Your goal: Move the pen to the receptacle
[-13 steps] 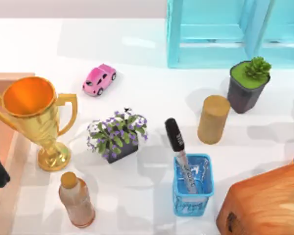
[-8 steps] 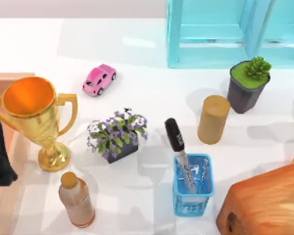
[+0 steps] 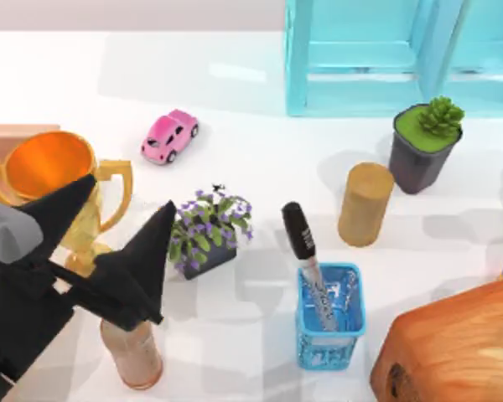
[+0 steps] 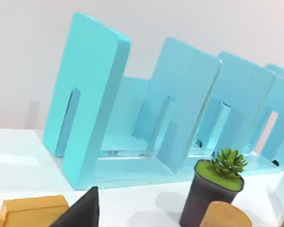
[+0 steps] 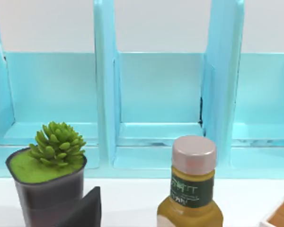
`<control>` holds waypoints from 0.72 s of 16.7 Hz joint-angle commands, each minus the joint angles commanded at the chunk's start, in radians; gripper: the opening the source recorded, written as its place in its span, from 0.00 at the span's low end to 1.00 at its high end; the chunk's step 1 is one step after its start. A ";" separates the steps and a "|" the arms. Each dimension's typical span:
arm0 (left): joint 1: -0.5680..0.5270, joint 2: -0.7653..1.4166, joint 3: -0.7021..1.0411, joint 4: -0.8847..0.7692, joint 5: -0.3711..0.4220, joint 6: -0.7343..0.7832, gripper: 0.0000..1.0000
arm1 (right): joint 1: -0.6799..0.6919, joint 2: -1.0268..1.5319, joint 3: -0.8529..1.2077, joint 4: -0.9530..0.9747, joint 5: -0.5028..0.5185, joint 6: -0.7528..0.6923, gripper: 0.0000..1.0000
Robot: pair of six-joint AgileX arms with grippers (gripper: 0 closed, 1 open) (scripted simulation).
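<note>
The pen point(image 3: 300, 234) stands tilted in a small translucent blue cup point(image 3: 329, 316), its black ribbed cap up and its grey-white barrel inside. The receptacle point(image 3: 15, 131), a peach-orange tray, shows as a strip at the left edge behind the gold trophy point(image 3: 46, 165). My left gripper point(image 3: 127, 194) hangs open high over the trophy and the bottle point(image 3: 132, 350), well left of the pen, and hides most of the tray. One of its black fingertips point(image 4: 84, 212) shows in the left wrist view. A dark fingertip point(image 5: 84, 209) of my right gripper shows in the right wrist view.
Purple flowers in a pot point(image 3: 205, 228) stand between my left gripper and the pen. A tan cylinder point(image 3: 365, 203), a potted succulent point(image 3: 425, 144), a pink toy car point(image 3: 169, 136), a blue rack point(image 3: 402, 54) and a wooden box point(image 3: 453, 347) surround them. An amber bottle point(image 5: 193, 189) stands before the rack.
My left arm has swung in from the left edge toward the right, now covering the trophy's base and the bottle's top. The pen and cup have not moved.
</note>
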 joint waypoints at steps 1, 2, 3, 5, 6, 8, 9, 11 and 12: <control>-0.091 0.096 0.010 0.082 -0.017 -0.034 1.00 | 0.000 0.000 0.000 0.000 0.000 0.000 1.00; -0.179 0.192 0.020 0.161 -0.037 -0.066 1.00 | 0.000 0.000 0.000 0.000 0.000 0.000 1.00; -0.260 0.289 0.027 0.235 -0.059 -0.097 1.00 | 0.000 0.000 0.000 0.000 0.000 0.000 1.00; -0.399 0.477 0.034 0.368 -0.111 -0.156 1.00 | 0.000 0.000 0.000 0.000 0.000 0.000 1.00; -0.454 0.566 0.032 0.426 -0.140 -0.183 1.00 | 0.000 0.000 0.000 0.000 0.000 0.000 1.00; -0.533 0.727 0.023 0.527 -0.203 -0.235 1.00 | 0.000 0.000 0.000 0.000 0.000 0.000 1.00; -0.558 0.797 0.018 0.569 -0.235 -0.259 1.00 | 0.000 0.000 0.000 0.000 0.000 0.000 1.00; -0.579 0.913 0.011 0.639 -0.297 -0.302 1.00 | 0.000 0.000 0.000 0.000 0.000 0.000 1.00; -0.577 0.958 0.011 0.669 -0.326 -0.320 1.00 | 0.000 0.000 0.000 0.000 0.000 0.000 1.00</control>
